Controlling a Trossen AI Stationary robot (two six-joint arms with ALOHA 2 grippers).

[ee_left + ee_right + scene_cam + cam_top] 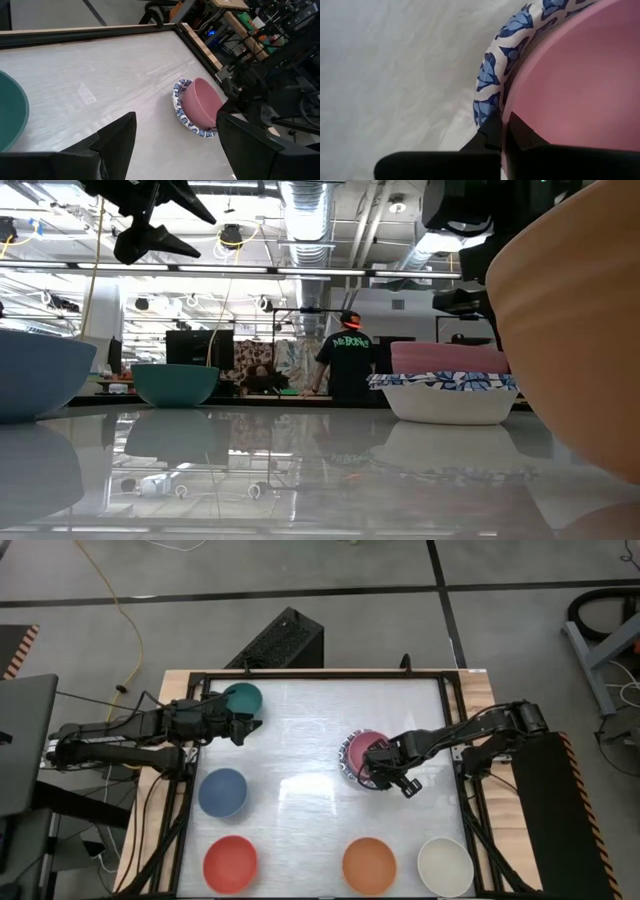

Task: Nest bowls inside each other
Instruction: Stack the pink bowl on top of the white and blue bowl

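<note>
A pink bowl (pixel 363 748) sits inside a white bowl with a blue pattern (pixel 181 114) right of the table's middle. My right gripper (pixel 506 136) is shut on the pink bowl. At the far left stands a green bowl (pixel 243 697) on its base. My left gripper (pixel 245 728) hangs open just beside it, above the table, with nothing between its fingers. Blue (pixel 222 792), red (pixel 230 863), orange (pixel 369 865) and cream (pixel 445 866) bowls stand singly toward the near edge. My right gripper pinches the pink bowl's rim (pixel 507 120) on its near right side. One finger (pixel 521 136) is inside the bowl and the other (pixel 491 131) is outside, between the pink wall and the patterned rim. The fingers point down from above. The pink bowl sits level in the patterned bowl, its rim (pixel 450 357) above that bowl's rim.
A black frame (pixel 450 720) borders the tabletop. Bare tabletop lies between the green bowl and the nested pair, and in the middle of the table. In the low view a person (pixel 348 365) stands far behind the table.
</note>
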